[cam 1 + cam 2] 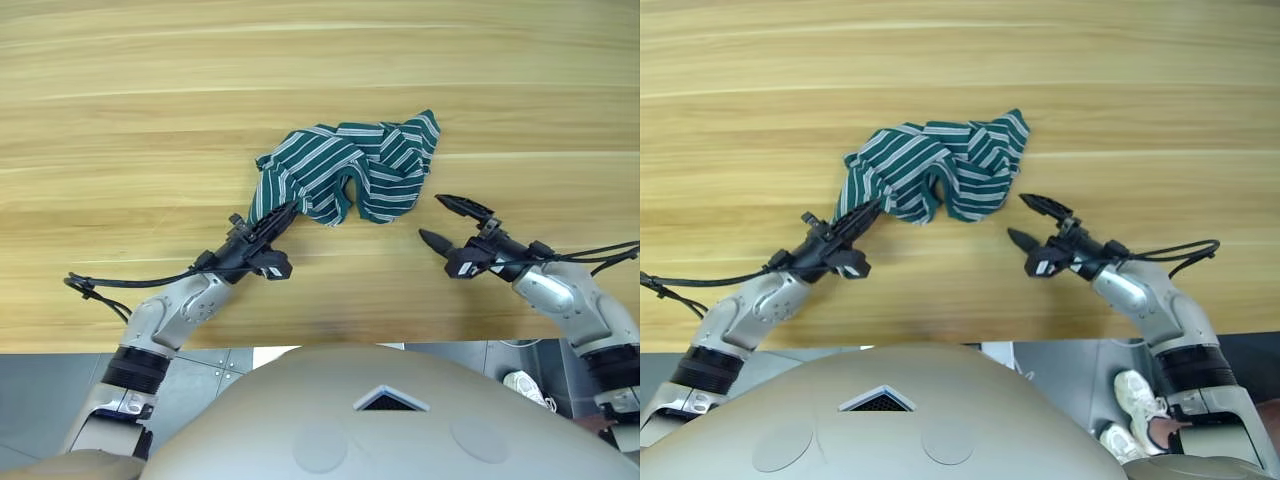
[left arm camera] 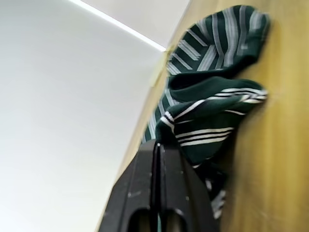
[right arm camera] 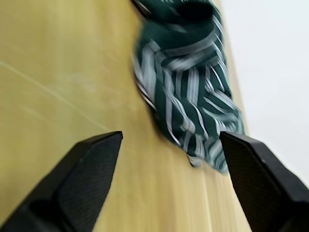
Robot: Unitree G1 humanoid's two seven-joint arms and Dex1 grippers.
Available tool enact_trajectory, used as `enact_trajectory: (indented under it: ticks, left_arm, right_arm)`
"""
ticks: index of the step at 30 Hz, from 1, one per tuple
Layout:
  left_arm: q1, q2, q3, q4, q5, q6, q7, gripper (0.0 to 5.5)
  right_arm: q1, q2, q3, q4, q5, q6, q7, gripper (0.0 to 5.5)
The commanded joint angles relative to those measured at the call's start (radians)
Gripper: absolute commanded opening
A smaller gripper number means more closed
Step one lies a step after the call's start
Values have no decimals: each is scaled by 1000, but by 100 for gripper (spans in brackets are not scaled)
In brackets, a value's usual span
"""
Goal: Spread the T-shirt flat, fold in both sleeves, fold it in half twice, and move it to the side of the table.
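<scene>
T-shirt [image 1: 350, 170]: green with white stripes, bunched up in a crumpled heap around the middle of the table [image 1: 300, 60]. Not spread flat at all, no folds made yet.
Table: light wood planks. The shirt is set well in from every edge.
Left gripper [image 1: 283, 213]: jaws are pressed tight together, with the shirt's near-left corner pinched between them. Striped cloth is draped over and around the tips, and the fabric there looks pulled up a bit.
Right gripper [image 1: 448, 222]: jaws are spread wide and nothing is held. It's moving over bare wood just off the shirt's near-right edge, close but not touching.
Right wrist view: the shirt is framed between the two open jaws, farther out on the wood.
</scene>
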State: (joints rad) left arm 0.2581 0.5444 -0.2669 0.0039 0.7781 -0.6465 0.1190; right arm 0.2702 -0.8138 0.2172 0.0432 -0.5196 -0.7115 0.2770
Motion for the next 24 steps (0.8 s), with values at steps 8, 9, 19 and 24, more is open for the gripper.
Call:
enact_trajectory:
  ticks: [8,9,19,24]
  left_arm:
    - [-39,-57,118,-85,-80,-15,124,1]
    - [-39,-60,125,-92,-86,-22,132,1]
    - [-44,-85,157,-106,-106,-40,146,0]
    - [-41,-88,170,-107,-104,-40,152,0]
  right_arm:
    - [-91,64,144,140,-125,83,38,374]
    - [-95,74,160,152,-134,81,32,374]
    - [-90,116,258,190,-159,82,-9,336]
    - [-132,95,227,218,-168,103,-59,336]
